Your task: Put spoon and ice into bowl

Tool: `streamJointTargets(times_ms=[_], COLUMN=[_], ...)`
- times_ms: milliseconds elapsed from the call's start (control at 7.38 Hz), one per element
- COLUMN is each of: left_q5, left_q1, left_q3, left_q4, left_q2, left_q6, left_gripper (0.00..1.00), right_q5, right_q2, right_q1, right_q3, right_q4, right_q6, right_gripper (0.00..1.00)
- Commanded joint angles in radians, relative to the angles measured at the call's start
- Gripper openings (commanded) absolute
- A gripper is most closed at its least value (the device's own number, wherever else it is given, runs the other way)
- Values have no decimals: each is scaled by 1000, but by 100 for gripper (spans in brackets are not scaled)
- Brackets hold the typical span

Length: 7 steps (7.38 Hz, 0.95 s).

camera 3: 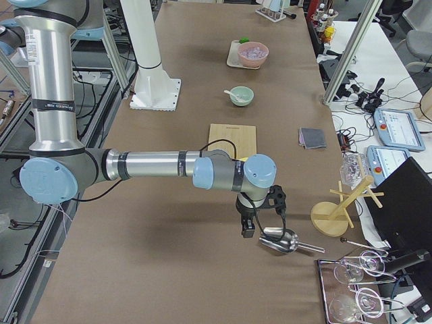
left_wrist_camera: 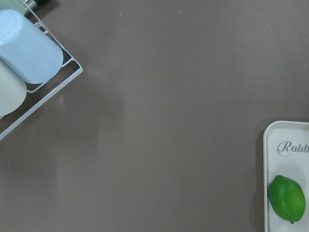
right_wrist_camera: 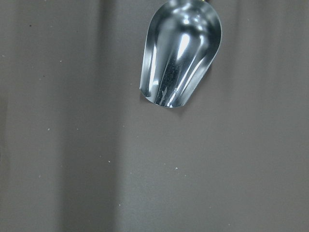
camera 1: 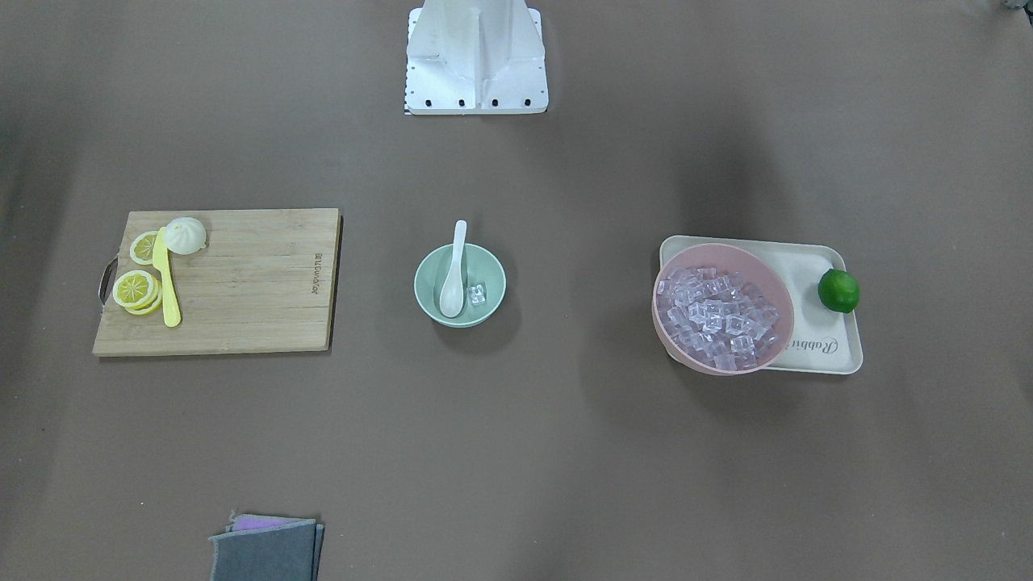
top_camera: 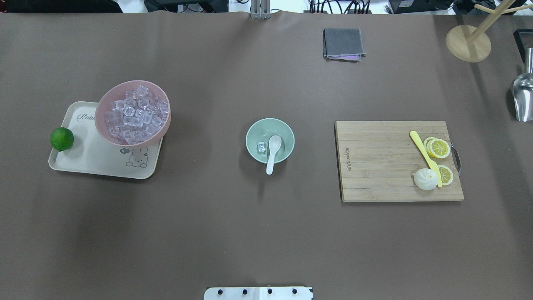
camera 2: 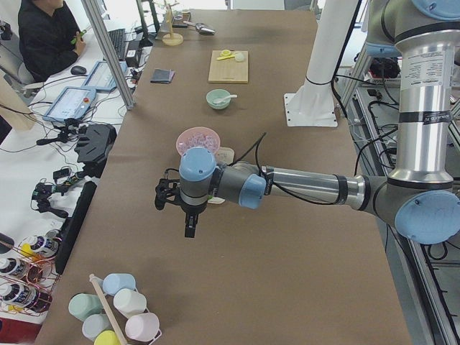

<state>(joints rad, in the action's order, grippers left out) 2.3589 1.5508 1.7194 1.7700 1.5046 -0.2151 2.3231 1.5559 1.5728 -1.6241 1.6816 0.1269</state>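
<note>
Hanging over the left end of the surface, the left hand point(camera 2: 190, 230) points down, clear of everything; whether it is wide or narrow I cannot tell. Near it, toward the left edge, a tray point(top_camera: 100, 162) carries a lime point(top_camera: 62, 138) and a pink bowl point(top_camera: 98, 125) heaped with clear cubes. The right hand point(camera 3: 248, 231) hangs at the right end, just beside a metal scoop point(right_wrist_camera: 181, 53) that lies on the surface; its spread cannot be told either. Midway between the left and right edges stands the bowl point(top_camera: 260, 130). The spoon point(top_camera: 272, 150) rests in it, scoop down inside and handle leaning over the rim toward the robot's edge. The ice point(top_camera: 261, 146) lies on the bowl's floor just beside the scoop of the spoon. Toward the right edge a board point(top_camera: 383, 166) holds a knife point(top_camera: 424, 152), lemon slices point(top_camera: 440, 148) and a bun point(top_camera: 425, 179). A folded cloth point(top_camera: 342, 43) sits by the far edge.
</note>
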Motion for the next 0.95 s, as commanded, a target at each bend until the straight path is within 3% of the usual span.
streamJointTargets(times_ms=[0, 813], left_q5=[-6, -9], left_q1=[24, 26], left_q3=[-1, -4], left_q4=[3, -3], left_q2=[-24, -6], left_q6=[17, 17], left_gripper=[98, 98], right_q5=[7, 15], right_q2=[0, 12], right_q1=[0, -4], right_q3=[-5, 1], right_q4=[-5, -13], right_q6=[-44, -41], right_gripper=[100, 100])
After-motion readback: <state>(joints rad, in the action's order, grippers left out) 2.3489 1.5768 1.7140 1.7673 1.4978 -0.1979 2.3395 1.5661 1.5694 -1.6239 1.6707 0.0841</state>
